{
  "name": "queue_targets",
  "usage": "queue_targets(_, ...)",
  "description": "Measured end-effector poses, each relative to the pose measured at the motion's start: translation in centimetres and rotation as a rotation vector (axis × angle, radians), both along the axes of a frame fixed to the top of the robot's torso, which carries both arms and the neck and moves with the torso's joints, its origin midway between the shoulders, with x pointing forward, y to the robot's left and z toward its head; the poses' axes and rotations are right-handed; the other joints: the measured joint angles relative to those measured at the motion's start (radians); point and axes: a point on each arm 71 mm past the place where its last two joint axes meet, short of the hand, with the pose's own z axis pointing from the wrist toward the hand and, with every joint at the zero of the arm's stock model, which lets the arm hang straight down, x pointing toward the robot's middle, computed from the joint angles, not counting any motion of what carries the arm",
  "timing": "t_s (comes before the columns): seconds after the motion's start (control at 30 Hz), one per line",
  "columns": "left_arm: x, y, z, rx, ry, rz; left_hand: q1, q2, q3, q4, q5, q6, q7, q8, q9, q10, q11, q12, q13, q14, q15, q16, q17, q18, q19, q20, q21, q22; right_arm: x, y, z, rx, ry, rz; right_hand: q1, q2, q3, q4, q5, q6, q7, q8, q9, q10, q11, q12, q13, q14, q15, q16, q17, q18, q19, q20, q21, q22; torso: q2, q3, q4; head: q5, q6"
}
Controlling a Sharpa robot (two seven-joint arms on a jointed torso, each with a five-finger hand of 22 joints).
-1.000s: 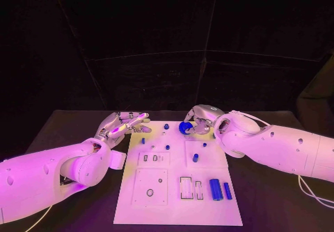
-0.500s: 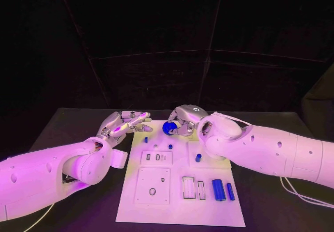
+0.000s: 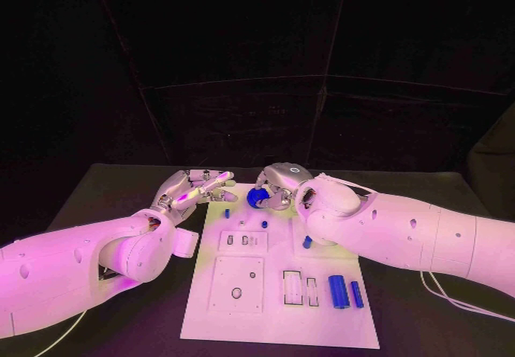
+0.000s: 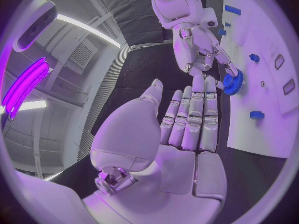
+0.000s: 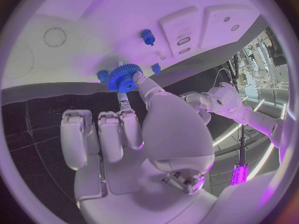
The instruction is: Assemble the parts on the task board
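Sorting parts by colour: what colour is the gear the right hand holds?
Blue; the gear shows best in the right wrist view.

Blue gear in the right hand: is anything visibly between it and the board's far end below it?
Yes, a small blue part on the board. The right hand pinches the blue gear over the task board; the left hand hovers beside, open.

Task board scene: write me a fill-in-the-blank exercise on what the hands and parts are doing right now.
1. The right hand holds a blue ____ over the far end of the task board.
2. The left hand holds ____.
3. Two blue cylinders lie near the board's ____ edge, on the right arm's side.

Missing words: gear; nothing; near
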Motion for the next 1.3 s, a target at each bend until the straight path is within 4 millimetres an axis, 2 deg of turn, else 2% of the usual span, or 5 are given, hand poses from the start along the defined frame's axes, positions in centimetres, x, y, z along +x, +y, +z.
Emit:
queue_targets(0.63,0.0,0.0,0.0,0.0,-0.001,0.001,0.0,0.0,0.0,0.0,0.0,0.0,0.0,0.0,0.0,0.0,0.0,0.0,0.0,0.0,0.0,0.0,0.001,0.0,0.0,0.0,0.0,0.0,0.4,0.3,-0.8,-0.048,0.034,-0.017,-0.014,-0.015,0.009,0.003,-0.026,0.001,-0.012,-0.019,-0.005,0.0,0.0,-0.028,0.0,0.0,0.0,0.0,0.0,0.0,0.0,0.0,0.0,0.001,0.0,0.001,0.0003,0.005,-0.01)
queue_targets(0.8,0.0,0.0,0.1,0.0,-0.001,0.001,0.0,0.0,0.0,0.0,0.0,0.0,0.0,0.0,0.0,0.0,0.0,0.0,0.0,0.0,0.0,0.0,0.001,0.0,0.0,0.0,0.0,-0.001,0.4,0.5,-0.9,-0.052,0.036,-0.017,-0.027,-0.028,0.014,0.005,-0.079,-0.035,-0.001,-0.04,-0.006,-0.01,0.009,-0.043,0.0,0.0,0.0,0.0,0.0,0.0,0.0,0.0,0.0,0.001,0.0,0.0013,-0.0004,0.005,-0.009)
queue_targets(1.03,0.0,0.0,0.1,0.0,-0.001,0.002,0.0,0.0,0.0,0.0,0.0,0.0,0.0,0.0,0.0,0.0,0.0,0.0,0.0,0.0,0.0,0.0,0.001,0.0,0.0,0.0,0.0,-0.001,0.4,0.6,-1.0,-0.055,0.038,-0.021,-0.07,-0.059,-0.056,0.055,-0.159,-0.124,0.018,-0.099,-0.009,-0.029,0.029,-0.066,0.0,-0.001,0.02,0.0,0.0,0.0,0.0,0.019,0.0,0.001,0.0,0.0012,-0.0005,0.002,-0.008)
queue_targets(1.13,0.0,0.0,0.1,0.0,-0.001,0.002,0.0,0.0,0.0,0.0,0.0,0.0,0.0,0.0,0.0,0.0,0.0,0.0,0.0,0.0,0.0,0.0,0.001,0.0,0.0,0.0,0.0,-0.001,0.5,0.5,-1.0,-0.057,0.04,-0.025,-0.074,-0.058,-0.088,0.085,-0.15,-0.143,0.023,-0.106,-0.009,-0.029,0.036,-0.071,0.0,0.002,0.023,0.0,0.0,0.0,0.002,0.024,0.0,0.001,0.0,0.0012,-0.0006,0.002,-0.007)
queue_targets(1.3,0.0,0.0,0.1,0.0,-0.001,0.002,0.0,0.0,0.0,0.0,0.0,0.0,0.0,0.0,0.0,0.0,0.0,0.0,0.0,0.0,0.0,0.0,0.001,0.0,0.0,0.0,0.0,0.0,0.5,0.4,-1.1,-0.061,0.044,-0.029,-0.096,-0.046,-0.112,0.137,-0.077,-0.116,0.023,-0.106,-0.003,-0.031,0.038,-0.071,0.0,-0.002,0.027,0.0,0.0,0.0,0.0,0.026,0.0,0.001,0.0,0.0012,-0.0007,0.002,-0.005)
